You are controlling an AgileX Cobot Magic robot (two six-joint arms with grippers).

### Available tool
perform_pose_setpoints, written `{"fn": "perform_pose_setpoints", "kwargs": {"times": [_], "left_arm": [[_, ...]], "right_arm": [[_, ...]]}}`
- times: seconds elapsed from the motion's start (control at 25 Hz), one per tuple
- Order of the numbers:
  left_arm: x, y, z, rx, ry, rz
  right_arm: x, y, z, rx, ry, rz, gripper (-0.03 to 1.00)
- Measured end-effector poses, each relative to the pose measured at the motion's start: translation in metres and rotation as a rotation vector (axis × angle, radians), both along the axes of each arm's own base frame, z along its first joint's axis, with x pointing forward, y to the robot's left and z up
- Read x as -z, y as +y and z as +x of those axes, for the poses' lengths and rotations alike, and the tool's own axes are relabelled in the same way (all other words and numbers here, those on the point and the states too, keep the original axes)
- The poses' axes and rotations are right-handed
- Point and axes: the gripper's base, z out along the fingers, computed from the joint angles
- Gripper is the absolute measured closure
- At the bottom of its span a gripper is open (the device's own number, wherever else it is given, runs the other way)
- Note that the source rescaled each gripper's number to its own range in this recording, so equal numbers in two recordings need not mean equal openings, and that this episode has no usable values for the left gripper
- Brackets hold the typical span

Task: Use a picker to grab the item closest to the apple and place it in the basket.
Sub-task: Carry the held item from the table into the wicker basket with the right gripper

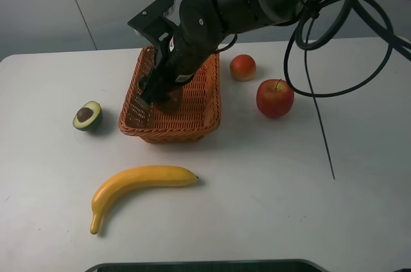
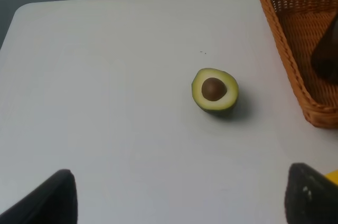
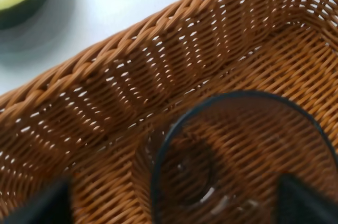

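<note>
The red apple (image 1: 275,97) sits on the table right of the orange wicker basket (image 1: 205,102). My right gripper (image 1: 151,95) reaches across the middle and hangs low inside the basket (image 3: 105,108). In the right wrist view a clear round thing with a dark rim (image 3: 237,155) lies on the basket floor between the spread fingers of the right gripper (image 3: 169,203). One finger (image 3: 37,203) stands apart from it. My left gripper (image 2: 182,192) is open above bare table near the halved avocado (image 2: 214,90).
A small orange-red fruit (image 1: 243,67) lies just behind the apple. A halved avocado (image 1: 87,115) sits left of the basket and a banana (image 1: 138,185) lies in front of it. Black cables (image 1: 321,60) hang over the right side of the table.
</note>
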Motion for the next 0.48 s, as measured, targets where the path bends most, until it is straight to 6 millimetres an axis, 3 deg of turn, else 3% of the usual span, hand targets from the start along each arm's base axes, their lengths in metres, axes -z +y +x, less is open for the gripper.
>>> {"fn": "perform_pose_setpoints", "kwargs": {"times": [0.12,0.28,0.48], "left_arm": [[0.000,0.000,0.000,0.001,0.000,0.002],[0.000,0.000,0.000,0.001,0.000,0.002],[0.000,0.000,0.000,0.001,0.000,0.002]], "right_arm": [[-0.006,0.000,0.000,0.000,-0.006,0.006,-0.02],[-0.025,-0.003,-0.003,0.000,-0.028,0.030,-0.03],[-0.067,-0.012,-0.011,-0.001,-0.064,0.069,-0.03]]}}
